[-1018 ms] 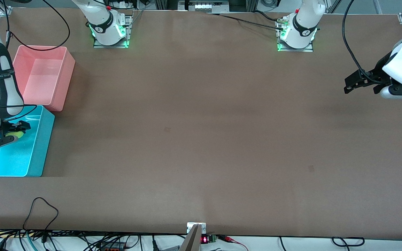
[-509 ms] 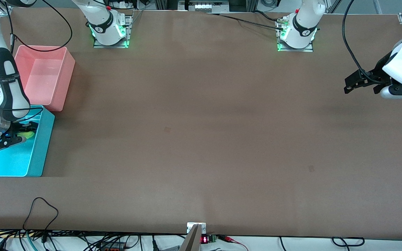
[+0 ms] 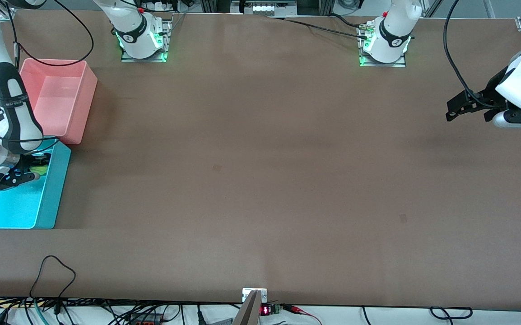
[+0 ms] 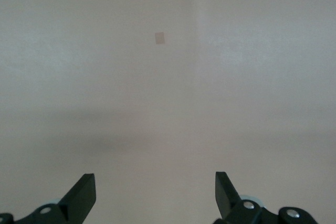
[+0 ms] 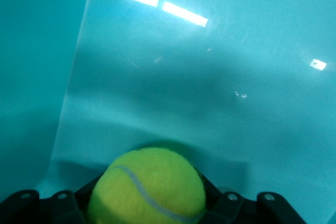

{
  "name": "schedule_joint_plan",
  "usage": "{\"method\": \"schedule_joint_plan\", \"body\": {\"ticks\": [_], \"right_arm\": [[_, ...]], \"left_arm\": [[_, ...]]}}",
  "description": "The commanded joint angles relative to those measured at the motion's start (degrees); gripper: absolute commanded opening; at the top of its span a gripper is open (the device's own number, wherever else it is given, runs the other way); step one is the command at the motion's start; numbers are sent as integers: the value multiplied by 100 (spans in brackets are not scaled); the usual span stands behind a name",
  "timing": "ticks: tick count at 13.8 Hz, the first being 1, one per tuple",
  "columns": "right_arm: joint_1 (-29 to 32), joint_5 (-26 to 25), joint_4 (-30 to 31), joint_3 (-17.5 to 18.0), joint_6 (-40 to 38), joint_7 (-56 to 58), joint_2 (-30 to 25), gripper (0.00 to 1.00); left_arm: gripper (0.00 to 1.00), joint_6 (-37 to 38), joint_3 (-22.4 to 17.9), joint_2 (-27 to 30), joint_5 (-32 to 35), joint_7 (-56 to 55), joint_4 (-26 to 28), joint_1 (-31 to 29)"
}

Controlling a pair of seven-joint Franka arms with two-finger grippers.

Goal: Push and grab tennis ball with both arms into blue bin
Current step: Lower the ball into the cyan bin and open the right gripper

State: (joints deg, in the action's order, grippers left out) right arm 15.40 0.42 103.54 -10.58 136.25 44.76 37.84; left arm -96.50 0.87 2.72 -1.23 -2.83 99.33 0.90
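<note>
Right gripper (image 3: 34, 166) hangs inside the blue bin (image 3: 55, 189), clenched on the tennis ball (image 5: 149, 187) between its fingers. Left gripper (image 3: 453, 107), jaws spread and holding nothing, waits over bare surface (image 3: 260, 180).

Fuzzy felt tennis ball (image 5: 148, 186), glossy smooth plastic blue bin (image 3: 50, 189), matt brown table (image 3: 260, 180), glossy pink plastic tub (image 3: 77, 108)

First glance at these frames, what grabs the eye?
The blue bin at the right arm's end of the table, with the right gripper inside it, shut on the tennis ball. Beside it sits a pink bin, farther from the front camera. The left gripper waits open above bare table.
</note>
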Motion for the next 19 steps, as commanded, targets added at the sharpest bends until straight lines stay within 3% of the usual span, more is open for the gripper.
{"method": "schedule_joint_plan", "body": {"ticks": [1, 5, 9, 15, 18, 19], "right_arm": [[43, 63, 105, 29, 7, -38, -57, 100], [-10, 63, -88, 47, -11, -21, -302, 100], [-238, 63, -194, 82, -317, -20, -1013, 100], [-853, 55, -765, 82, -1951, -64, -2209, 100], [-1318, 2, -879, 143, -2934, -1280, -2736, 100], [-1372, -7, -975, 326, -3294, -1843, -2877, 100]], "left_arm": [[100, 70, -17, 44, 43, -25, -45, 33], [100, 70, -17, 44, 43, -25, -45, 33], [100, 70, -17, 44, 43, -34, -45, 33], [100, 70, -17, 44, 43, -34, -45, 33], [100, 70, -17, 44, 43, -34, -45, 41], [100, 70, -8, 44, 43, -34, -45, 41]]}}
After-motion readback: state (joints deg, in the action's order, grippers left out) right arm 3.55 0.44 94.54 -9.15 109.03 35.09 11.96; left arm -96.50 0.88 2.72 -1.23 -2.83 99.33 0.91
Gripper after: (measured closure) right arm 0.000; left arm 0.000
